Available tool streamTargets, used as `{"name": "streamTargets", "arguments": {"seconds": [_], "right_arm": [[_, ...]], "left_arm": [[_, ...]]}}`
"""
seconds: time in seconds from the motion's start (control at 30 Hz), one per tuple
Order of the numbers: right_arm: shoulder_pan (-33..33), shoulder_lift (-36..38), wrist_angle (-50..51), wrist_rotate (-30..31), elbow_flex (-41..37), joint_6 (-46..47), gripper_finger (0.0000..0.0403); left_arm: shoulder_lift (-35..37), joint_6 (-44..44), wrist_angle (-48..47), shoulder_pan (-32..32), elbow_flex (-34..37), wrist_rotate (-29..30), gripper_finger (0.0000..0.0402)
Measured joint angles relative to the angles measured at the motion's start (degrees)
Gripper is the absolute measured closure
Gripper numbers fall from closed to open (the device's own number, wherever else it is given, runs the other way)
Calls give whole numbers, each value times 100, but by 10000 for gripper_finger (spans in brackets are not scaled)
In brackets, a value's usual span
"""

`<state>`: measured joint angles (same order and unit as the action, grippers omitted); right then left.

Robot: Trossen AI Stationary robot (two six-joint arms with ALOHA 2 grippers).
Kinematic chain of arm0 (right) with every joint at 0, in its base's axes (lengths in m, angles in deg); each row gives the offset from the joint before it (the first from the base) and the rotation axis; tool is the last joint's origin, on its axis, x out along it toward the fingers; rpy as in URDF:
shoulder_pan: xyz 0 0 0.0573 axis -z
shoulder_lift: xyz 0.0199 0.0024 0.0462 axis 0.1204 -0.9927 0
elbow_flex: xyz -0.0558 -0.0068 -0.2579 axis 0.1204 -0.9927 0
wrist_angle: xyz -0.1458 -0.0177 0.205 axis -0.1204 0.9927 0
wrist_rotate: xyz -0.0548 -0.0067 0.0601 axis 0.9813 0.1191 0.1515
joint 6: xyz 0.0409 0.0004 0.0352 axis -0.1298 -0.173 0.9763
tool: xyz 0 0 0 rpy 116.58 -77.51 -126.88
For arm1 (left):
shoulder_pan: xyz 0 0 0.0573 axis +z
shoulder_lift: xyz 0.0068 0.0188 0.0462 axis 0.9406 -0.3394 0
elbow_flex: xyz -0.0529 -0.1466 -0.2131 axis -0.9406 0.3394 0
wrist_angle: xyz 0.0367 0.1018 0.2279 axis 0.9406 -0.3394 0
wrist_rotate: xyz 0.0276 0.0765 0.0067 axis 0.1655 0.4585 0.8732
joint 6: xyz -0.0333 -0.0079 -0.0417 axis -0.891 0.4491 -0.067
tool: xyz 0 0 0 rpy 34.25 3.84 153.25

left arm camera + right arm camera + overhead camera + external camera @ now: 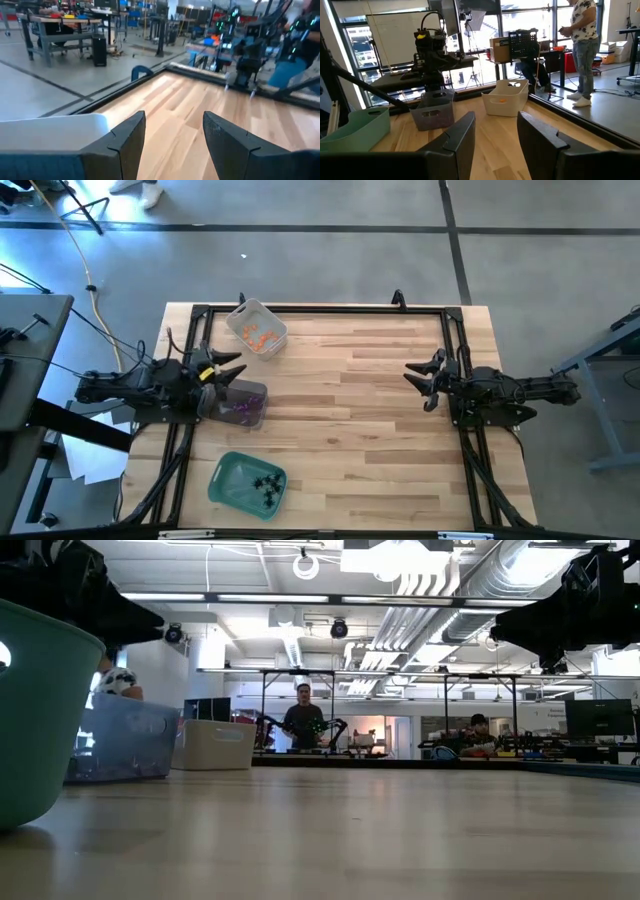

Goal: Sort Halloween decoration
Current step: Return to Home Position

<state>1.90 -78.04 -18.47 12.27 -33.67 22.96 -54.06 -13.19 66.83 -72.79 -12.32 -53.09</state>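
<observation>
Orange trinkets (257,335) lie in a white tray (260,328) at the far left. Purple trinkets (240,408) lie in a clear grey tray (245,402) at mid left. Black spider-like trinkets (265,485) lie in a green tray (246,482) at the near left. My left gripper (230,368) is open and empty, above the grey tray's far edge; its wrist view (175,135) shows nothing between the fingers. My right gripper (424,376) is open and empty at the table's right, above the bare wood (495,135).
A black frame (330,308) runs along the table's edges. The middle of the wooden table (350,410) is bare. The right wrist view shows the green tray (355,130), grey tray (434,112) and white tray (507,97) in a row. People stand in the room beyond (303,715).
</observation>
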Motion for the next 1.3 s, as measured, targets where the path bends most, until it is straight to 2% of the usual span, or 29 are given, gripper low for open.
{"name": "streamTargets", "arguments": {"seconds": [0.43, 0.9, 1.3], "right_arm": [[0, -2, 0, 1, 0, 0, 261], [-2, -2, 0, -1, 0, 0, 261], [-1, -2, 0, -1, 0, 0, 261]], "left_arm": [[4, -105, 435, 0, 485, -525, 216], [4, 304, 407, -4, 498, -1773, 216], [2, 304, 403, -4, 496, -1796, 216]]}}
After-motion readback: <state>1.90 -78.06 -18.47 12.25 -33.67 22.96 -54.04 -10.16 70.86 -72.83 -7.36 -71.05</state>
